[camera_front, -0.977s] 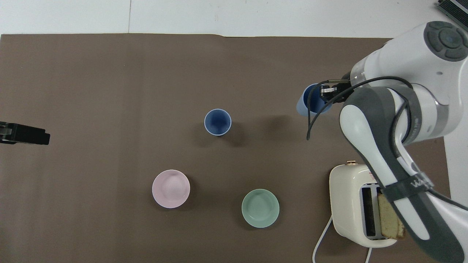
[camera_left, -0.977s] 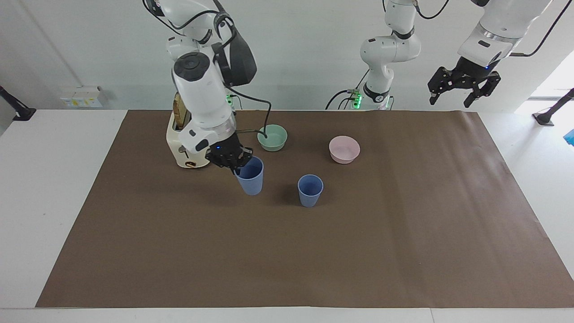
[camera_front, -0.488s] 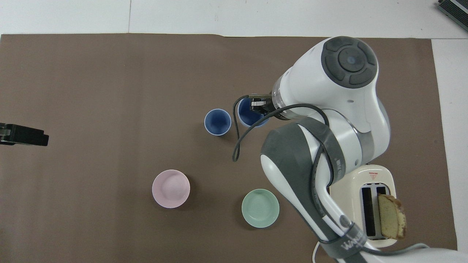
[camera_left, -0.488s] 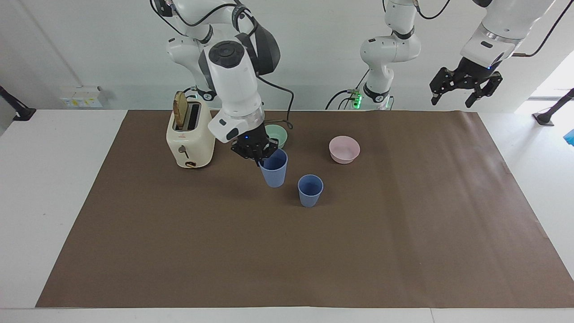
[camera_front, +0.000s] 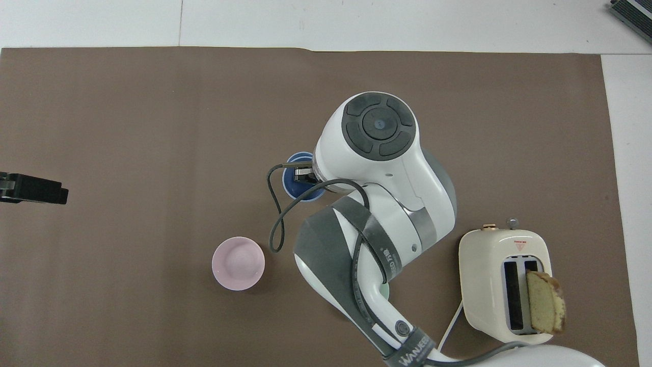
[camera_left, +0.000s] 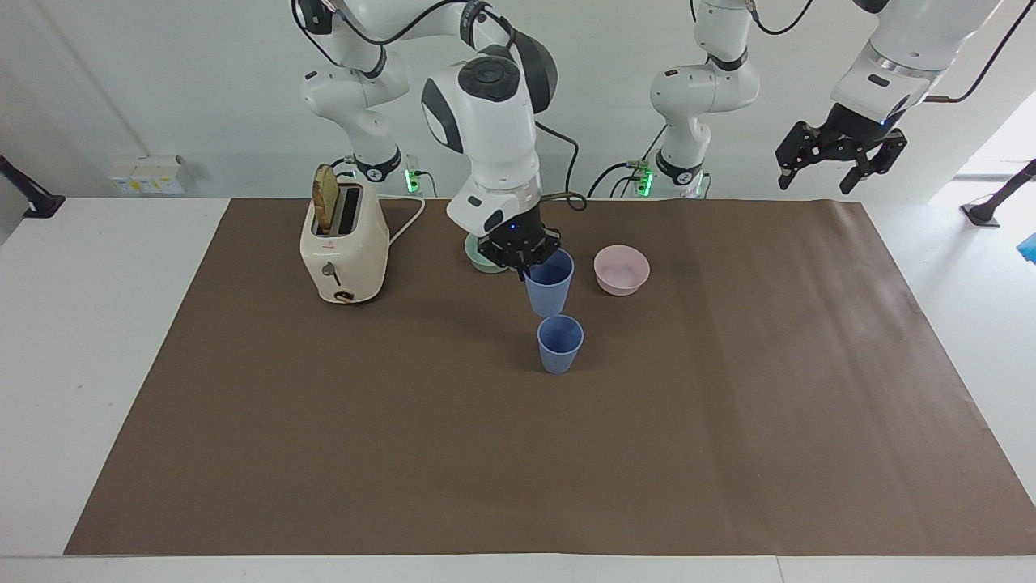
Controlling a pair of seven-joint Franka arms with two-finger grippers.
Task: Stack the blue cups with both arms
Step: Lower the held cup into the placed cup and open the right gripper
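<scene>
Blue cup (camera_left: 549,285) in the air, pinched by its rim in the right gripper (camera_left: 522,261), hanging right over the other blue cup (camera_left: 560,343) that stands on the brown mat (camera_left: 518,453). From overhead the arm covers only part of it, much of the rim (camera_front: 298,179) and blue inside shows. Mint bowl (camera_left: 479,261) is mostly hidden. Left gripper (camera_left: 838,155) waits up high with fingers spread wide, just a tip (camera_front: 31,187) seen overhead
</scene>
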